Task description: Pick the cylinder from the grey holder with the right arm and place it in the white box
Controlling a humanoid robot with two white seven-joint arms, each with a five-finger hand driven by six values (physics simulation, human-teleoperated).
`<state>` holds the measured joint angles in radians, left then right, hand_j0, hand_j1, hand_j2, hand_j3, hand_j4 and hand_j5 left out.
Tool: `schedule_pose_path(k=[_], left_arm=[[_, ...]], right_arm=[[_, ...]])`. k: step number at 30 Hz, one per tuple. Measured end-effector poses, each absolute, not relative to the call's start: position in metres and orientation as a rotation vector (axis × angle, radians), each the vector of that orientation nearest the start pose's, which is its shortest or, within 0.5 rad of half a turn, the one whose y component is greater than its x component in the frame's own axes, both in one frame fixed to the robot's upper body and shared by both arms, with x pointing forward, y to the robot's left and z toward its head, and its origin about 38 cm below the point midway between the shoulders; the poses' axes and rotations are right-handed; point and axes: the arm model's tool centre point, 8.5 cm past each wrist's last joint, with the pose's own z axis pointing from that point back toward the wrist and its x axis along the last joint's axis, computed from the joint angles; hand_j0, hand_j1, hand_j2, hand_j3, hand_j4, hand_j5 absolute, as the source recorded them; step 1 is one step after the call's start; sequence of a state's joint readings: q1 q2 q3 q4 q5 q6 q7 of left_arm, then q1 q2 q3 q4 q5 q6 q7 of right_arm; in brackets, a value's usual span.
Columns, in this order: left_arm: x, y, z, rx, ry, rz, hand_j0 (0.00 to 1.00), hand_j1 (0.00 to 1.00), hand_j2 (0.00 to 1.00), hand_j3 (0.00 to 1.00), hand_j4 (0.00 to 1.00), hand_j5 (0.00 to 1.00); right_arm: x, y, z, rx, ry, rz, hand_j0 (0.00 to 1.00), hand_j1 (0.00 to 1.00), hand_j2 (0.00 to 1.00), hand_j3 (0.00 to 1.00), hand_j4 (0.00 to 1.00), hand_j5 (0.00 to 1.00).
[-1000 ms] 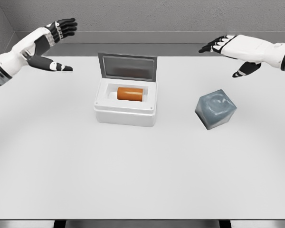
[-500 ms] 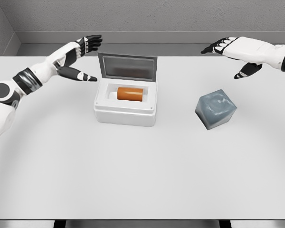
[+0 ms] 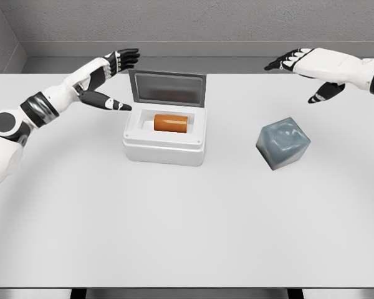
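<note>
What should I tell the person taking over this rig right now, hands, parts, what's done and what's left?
Left hand: open, holding nothing, just left of the box lid.
Right hand: open, holding nothing, raised at the far right, above and behind the grey holder.
Orange cylinder: lying on its side inside the white box, lid up.
Done: cylinder is in the box; holder shows no cylinder.
Left: apparently nothing but the lid, if it needs closing.

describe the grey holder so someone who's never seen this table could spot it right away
On the white table, look right of the open white box. The grey holder sits alone there, tilted. It is the only grey block; the box is white and holds an orange cylinder.
</note>
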<state>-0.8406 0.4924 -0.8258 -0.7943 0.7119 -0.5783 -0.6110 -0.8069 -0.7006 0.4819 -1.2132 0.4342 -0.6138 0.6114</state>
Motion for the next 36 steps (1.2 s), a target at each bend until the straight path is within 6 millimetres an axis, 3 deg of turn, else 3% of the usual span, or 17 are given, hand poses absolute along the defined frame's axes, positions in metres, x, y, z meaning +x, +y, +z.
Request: schedule_pose_path(k=[19,32,36], left_arm=[[0.498,0.287,0.188,-0.443,-1.792,-0.966,1.00,1.00,1.00,1.00,1.00,1.00],[0.483,0.286,0.176,-0.477,-1.781,-0.979,1.00,1.00,1.00,1.00,1.00,1.00],[0.476,0.297,0.188,-0.482,-1.799,-0.983,1.00,1.00,1.00,1.00,1.00,1.00]], right_arm=[[0.493,-0.327,0.270,-0.558,-1.426,1.946,1.00,1.00,1.00,1.00,1.00,1.00],[0.493,-0.325,0.270,-0.556,-1.430,1.947,1.00,1.00,1.00,1.00,1.00,1.00],[0.493,-0.325,0.270,-0.556,-1.429,1.948,1.00,1.00,1.00,1.00,1.00,1.00]])
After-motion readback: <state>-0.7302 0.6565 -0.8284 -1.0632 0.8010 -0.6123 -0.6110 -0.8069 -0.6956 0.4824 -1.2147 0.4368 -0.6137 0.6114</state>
